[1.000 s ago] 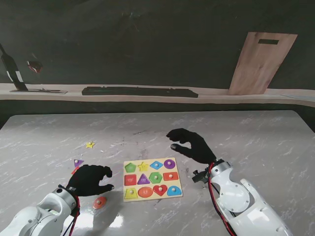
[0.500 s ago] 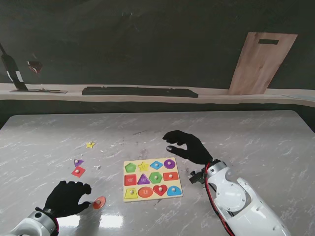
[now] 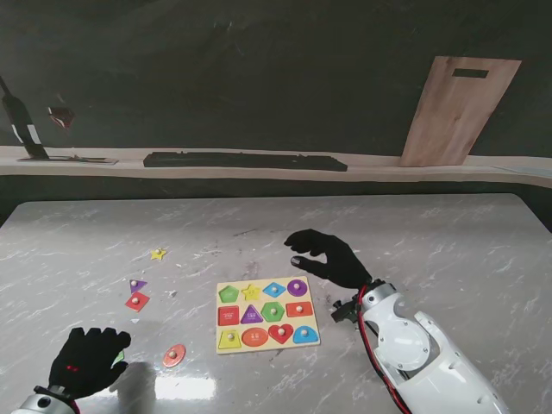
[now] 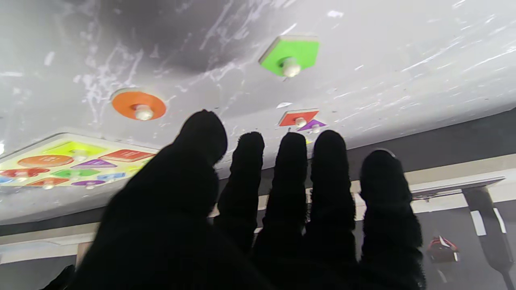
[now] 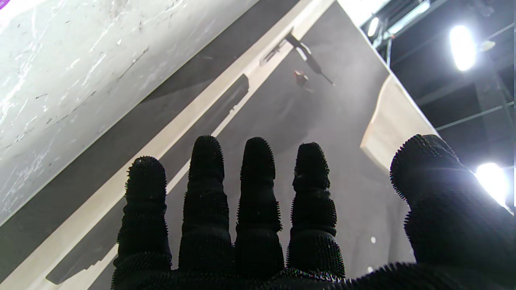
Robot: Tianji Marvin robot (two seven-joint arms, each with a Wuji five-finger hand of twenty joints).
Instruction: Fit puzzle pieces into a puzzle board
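Stand view shows the puzzle board [image 3: 266,313] lying flat mid-tabletop [image 3: 448,241], loose pieces left of it: an orange round piece [image 3: 174,354], a red piece [image 3: 136,301], a purple piece [image 3: 136,285], a yellow star [image 3: 158,254]. Left robot hand [image 3: 88,360] hangs spread and empty near me; right robot hand [image 3: 329,256] hovers loosely open, holding nothing, just right of the board. Pieces look thin, stiff and light; I'd pinch each by its small centre knob. No legible writing anywhere.

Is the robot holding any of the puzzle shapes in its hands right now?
No, nothing is held. The left hand and the right hand are both open with gloved fingers. The orange round piece lies loose on the table.
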